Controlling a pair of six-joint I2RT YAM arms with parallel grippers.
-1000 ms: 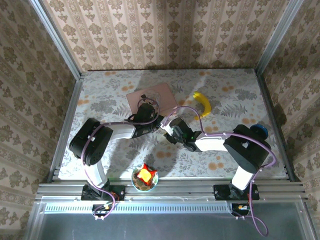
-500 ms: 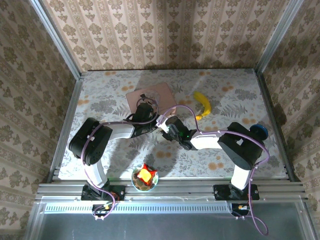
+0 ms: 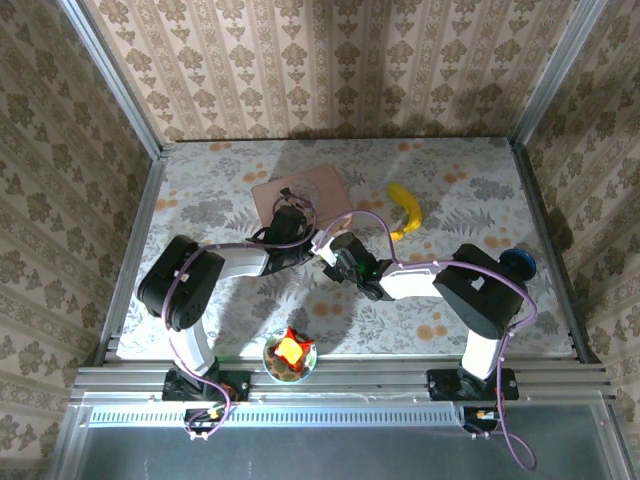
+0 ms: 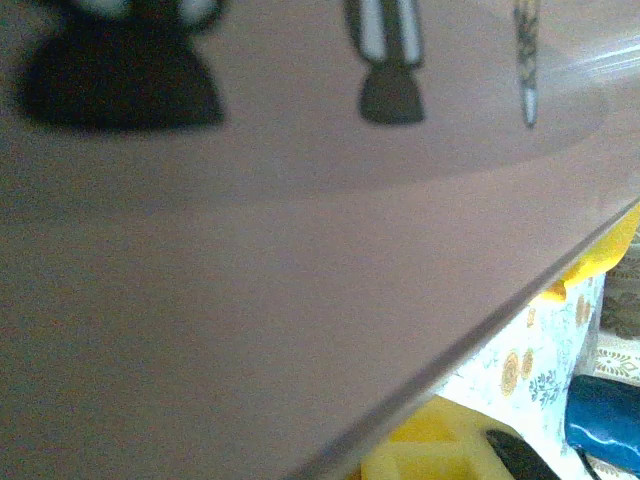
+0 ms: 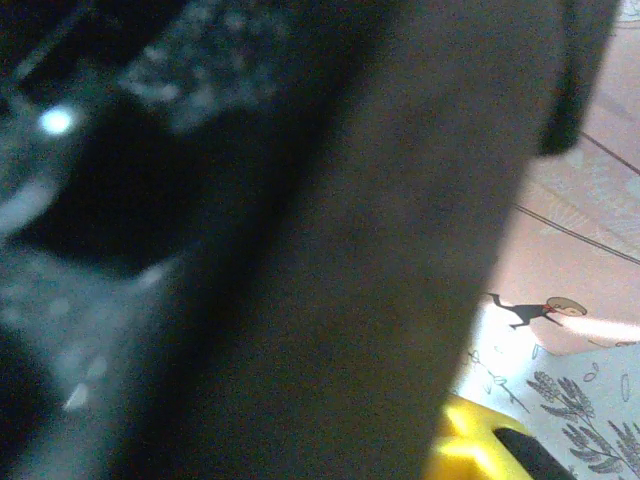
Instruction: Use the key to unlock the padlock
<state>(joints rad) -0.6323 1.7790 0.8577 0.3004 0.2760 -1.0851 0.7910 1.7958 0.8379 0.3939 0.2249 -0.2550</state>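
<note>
From above I cannot pick out the padlock or the key. Both are too small to tell among the fingers where the two grippers meet, so I cannot place either one against a gripper or say how it looks.

That meeting spot is near the middle of the table (image 3: 200, 190), just on the near side of the pink box (image 3: 300, 190). The left gripper (image 3: 308, 248) comes in from the left and the right gripper (image 3: 335, 252) from the right, tips almost together. I cannot tell whether either gripper's fingers are apart, together or clamped on something. My own wrist feeds are no help: the left wrist camera is pressed close to the pink box (image 4: 300, 280), blurred, with small cartoon prints on it, and the right wrist camera is mostly dark blur with the pink box (image 5: 590, 250) at its right edge.

Further out, a yellow banana (image 3: 405, 210) lies right of the box, well apart from the grippers. A blue object (image 3: 518, 262) sits by the right edge, and a bowl (image 3: 290, 356) holding something red and yellow sits at the near edge.
</note>
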